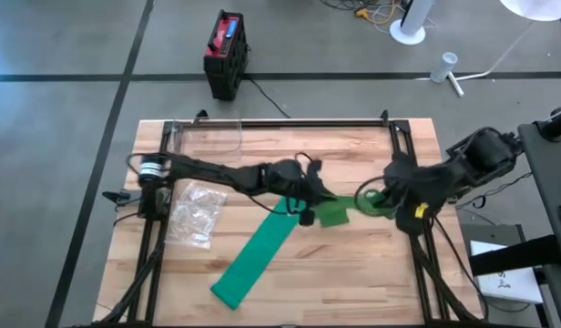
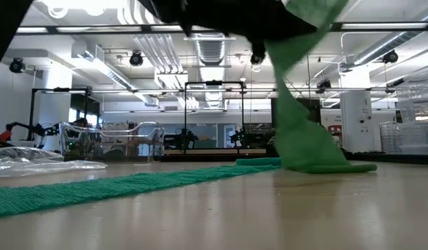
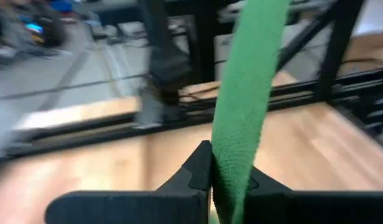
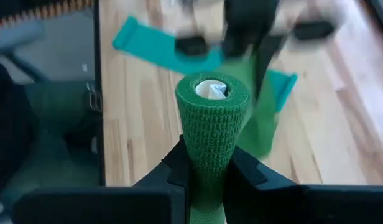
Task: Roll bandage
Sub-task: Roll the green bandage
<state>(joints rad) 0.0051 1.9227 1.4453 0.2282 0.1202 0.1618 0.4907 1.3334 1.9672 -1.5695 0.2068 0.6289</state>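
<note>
From where I stood, the left gripper [image 1: 307, 202] hung over the middle of the table [image 1: 353, 273], clenched on the green bandage [image 1: 253, 260]. In the left wrist view the strip [image 3: 241, 124] ran up from between its shut fingers [image 3: 198, 174], pinched edge-on. A separate teal strip lay flat across the wood toward the near left edge, ending well apart from either arm. The bandage's loose end dropped and bunched on the table between the two grippers.

The right gripper [image 1: 382, 196] sat just beside it, near the table's right rail, grasping the roll [image 4: 211, 124]. The roll stood up between its fingers [image 4: 179, 168], white core showing at the open end.

A clear plastic wrapper [image 1: 195, 214] lay near the left edge, beside the left arm.
</note>
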